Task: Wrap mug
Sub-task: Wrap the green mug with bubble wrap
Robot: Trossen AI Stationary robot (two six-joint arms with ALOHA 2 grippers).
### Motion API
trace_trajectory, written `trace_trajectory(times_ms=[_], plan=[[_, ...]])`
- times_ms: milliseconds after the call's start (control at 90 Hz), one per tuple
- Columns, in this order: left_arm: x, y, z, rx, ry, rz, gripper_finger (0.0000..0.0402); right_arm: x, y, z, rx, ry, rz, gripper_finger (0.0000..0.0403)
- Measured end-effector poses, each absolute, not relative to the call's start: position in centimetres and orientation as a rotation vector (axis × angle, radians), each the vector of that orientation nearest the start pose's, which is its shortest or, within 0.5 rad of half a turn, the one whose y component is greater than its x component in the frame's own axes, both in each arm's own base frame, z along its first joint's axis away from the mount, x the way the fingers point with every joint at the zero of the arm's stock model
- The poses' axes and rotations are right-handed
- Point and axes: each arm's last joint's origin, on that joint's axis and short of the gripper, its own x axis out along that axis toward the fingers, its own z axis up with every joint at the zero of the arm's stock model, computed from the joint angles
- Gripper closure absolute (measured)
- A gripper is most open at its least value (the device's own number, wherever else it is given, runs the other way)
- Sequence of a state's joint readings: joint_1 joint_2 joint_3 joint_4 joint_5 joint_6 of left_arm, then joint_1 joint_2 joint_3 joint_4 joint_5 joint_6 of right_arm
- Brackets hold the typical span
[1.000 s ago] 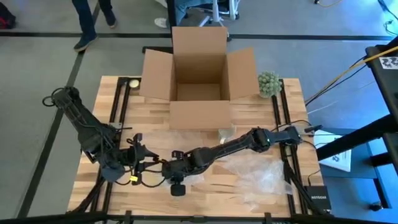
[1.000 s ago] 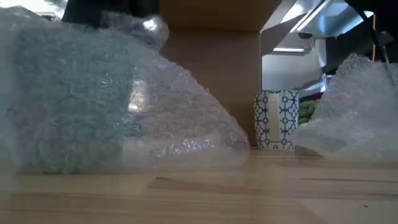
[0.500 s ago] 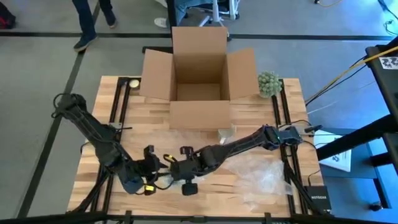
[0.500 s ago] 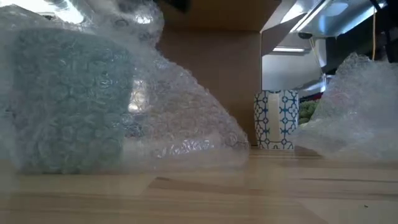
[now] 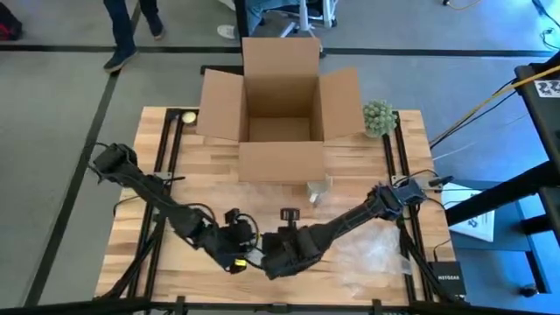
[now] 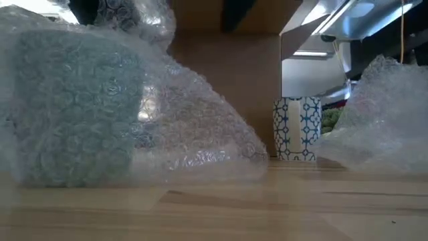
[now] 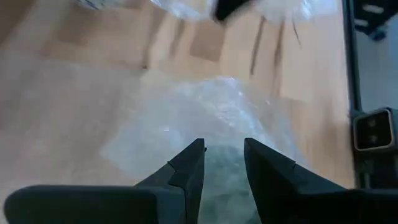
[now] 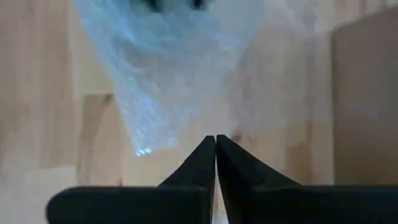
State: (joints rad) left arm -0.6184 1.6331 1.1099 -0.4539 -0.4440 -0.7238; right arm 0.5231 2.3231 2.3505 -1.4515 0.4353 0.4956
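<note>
A greenish, mug-sized thing (image 6: 80, 107) stands on the table near its front edge, covered by a sheet of bubble wrap (image 6: 194, 134) whose skirt spreads over the wood. The wrap's top (image 6: 134, 17) rises between both grippers. My left gripper (image 5: 238, 252) and my right gripper (image 5: 269, 261) meet above it at the near middle. In the left wrist view my left gripper (image 7: 224, 158) stands narrowly apart with wrap between the fingers. My right gripper (image 8: 215, 140) is shut, with wrap (image 8: 161, 81) just ahead. My left gripper has bunched bubble wrap (image 7: 222, 177) between its two fingers, coming slanting down from the table's left. The sheet's loose skirt (image 7: 186, 112) lies on the wood. My right gripper is shut in the air, clear of the wrap. That wrap rises off the table.
An open cardboard box (image 5: 280, 114) stands at the far middle. A blue-and-white patterned cup (image 6: 297, 128) stands in front of it. A second loose bubble wrap sheet (image 5: 367, 249) lies at the near right. A green ball-shaped plant (image 5: 378, 116) sits far right.
Both grippers have travelled along the near edge toward the table's right, staying close together. The wrap's raised top has shifted and bunched a little differently, while the covered thing and the skirt have stayed in place.
</note>
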Motion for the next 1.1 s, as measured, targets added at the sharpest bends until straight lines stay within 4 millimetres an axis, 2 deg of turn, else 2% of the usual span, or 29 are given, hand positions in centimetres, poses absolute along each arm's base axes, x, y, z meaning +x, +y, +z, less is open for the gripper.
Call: trace_trajectory(times_ms=[78, 189, 322, 533, 733, 878, 1100], plan=[[27.6, -18.0, 20.7, -0.137, 0.899, 0.165, 0.0304, 40.0, 22.2, 27.1, -0.232, 1.194, -0.271, 0.0402], [27.5, -18.1, 19.1, -0.119, 0.991, 0.166, 0.0304, 39.1, 22.6, 28.4, -0.213, 1.156, -0.265, 0.0402], [27.7, -18.3, 18.0, -0.136, 1.04, 0.195, 0.0304, 39.6, 22.9, 27.1, -0.232, 1.157, -0.278, 0.0402], [28.5, -18.4, 17.1, -0.135, 1.053, 0.161, 0.0304, 39.7, 23.2, 27.5, -0.226, 1.113, -0.278, 0.0402], [28.3, -18.7, 19.3, -0.167, 1.024, 0.11, 0.0304, 39.8, 23.0, 27.4, -0.235, 1.114, -0.284, 0.0402], [27.7, -18.9, 22.3, -0.209, 0.964, 0.061, 0.0304, 39.8, 23.1, 27.4, -0.245, 1.12, -0.274, 0.0402], [26.9, -18.5, 24.3, -0.222, 0.928, 0.056, 0.0304, 39.8, 23.1, 27.4, -0.244, 1.122, -0.274, 0.0402]])
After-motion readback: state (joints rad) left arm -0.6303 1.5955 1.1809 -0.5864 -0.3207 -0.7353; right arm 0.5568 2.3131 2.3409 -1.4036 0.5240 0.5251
